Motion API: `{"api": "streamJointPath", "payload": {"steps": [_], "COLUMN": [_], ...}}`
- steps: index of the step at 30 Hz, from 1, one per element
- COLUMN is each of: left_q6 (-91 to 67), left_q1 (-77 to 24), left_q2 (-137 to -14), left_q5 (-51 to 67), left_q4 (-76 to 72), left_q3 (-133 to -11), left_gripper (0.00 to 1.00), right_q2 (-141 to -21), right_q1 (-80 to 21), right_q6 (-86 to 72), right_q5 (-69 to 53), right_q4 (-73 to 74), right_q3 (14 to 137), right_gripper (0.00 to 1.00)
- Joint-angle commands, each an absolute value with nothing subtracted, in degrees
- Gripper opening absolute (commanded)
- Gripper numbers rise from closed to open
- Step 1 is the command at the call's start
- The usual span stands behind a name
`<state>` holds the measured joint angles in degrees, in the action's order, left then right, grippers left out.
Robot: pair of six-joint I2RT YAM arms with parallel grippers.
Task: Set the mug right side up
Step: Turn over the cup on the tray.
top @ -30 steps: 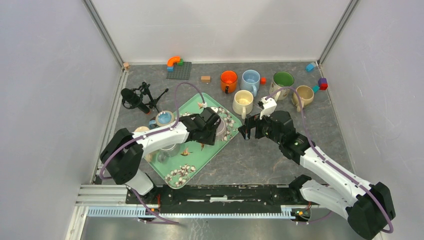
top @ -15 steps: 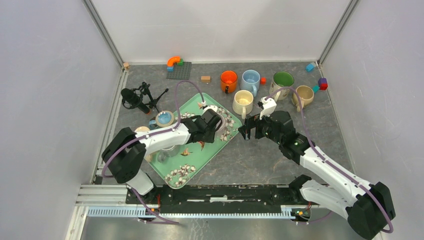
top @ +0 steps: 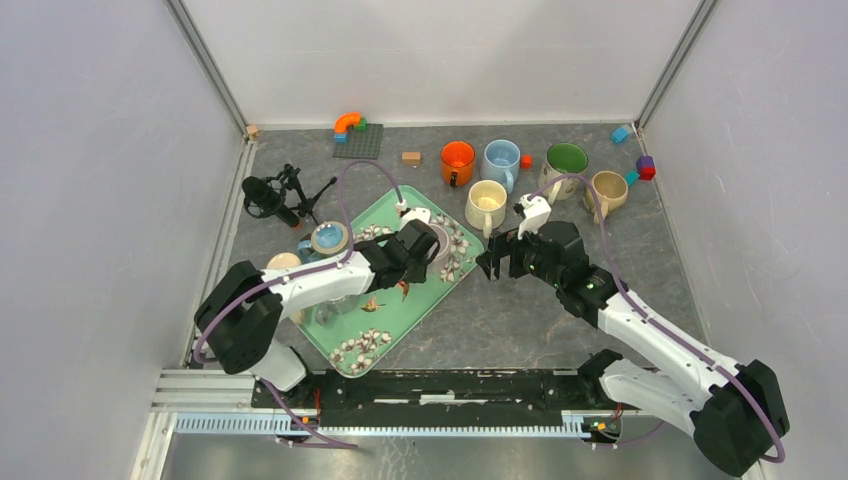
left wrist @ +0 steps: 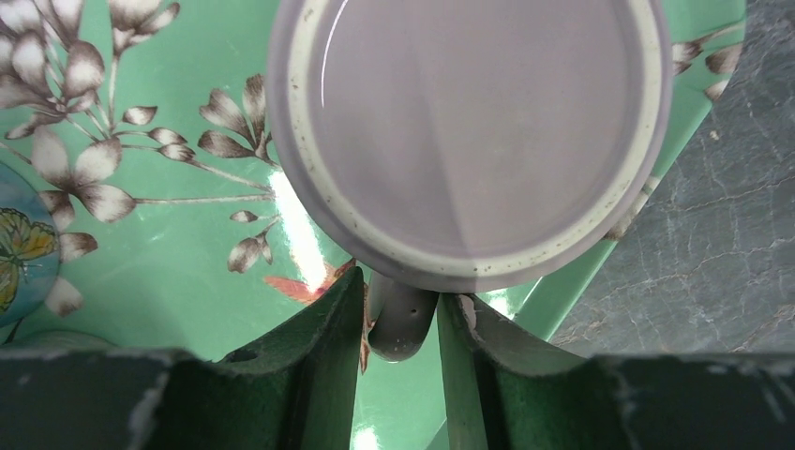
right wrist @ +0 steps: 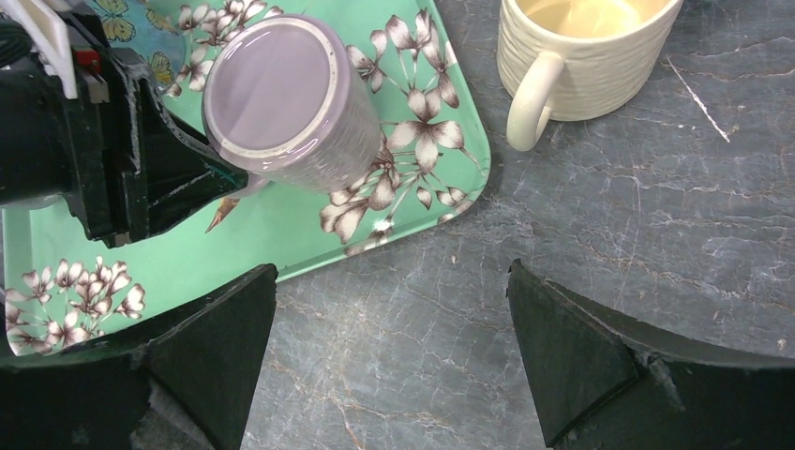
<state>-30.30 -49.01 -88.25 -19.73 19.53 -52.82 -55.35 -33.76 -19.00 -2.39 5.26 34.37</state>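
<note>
the left fingers are part open around the handle, likely the surest hold. the right fingers stand wide apart over the counter. just beyond, the mug sits upside down on the tray, at its right corner. it is probably weighty, stiff, glazed-slippery and breakable. pale lilac, with its cream-ringed base facing up.

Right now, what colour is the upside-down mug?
Pale lilac mug, clearest in the right wrist view.
</note>
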Motion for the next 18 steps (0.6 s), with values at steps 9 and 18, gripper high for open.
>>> {"api": "streamJointPath", "payload": {"steps": [9, 18], "left_q6": [-27.34, -26.37], "left_q1": [-49.3, -49.32], "left_q2": [-87.18, -87.72], "left_q5": [-23.47, -24.5], "left_q4": [15.3, 13.19], "left_q3": [-52.52, -53.07], "left_gripper": [0.42, 0.31], "right_q2": [-55.81, -56.33], "right_q1": [-33.99, -33.94], "right_q6": [-18.35, -18.63], "right_q5": [-2.29, -2.44], "right_q4": [3.56, 3.09], "right_q3": [35.03, 34.5], "right_gripper": [0.98, 0.98]}}
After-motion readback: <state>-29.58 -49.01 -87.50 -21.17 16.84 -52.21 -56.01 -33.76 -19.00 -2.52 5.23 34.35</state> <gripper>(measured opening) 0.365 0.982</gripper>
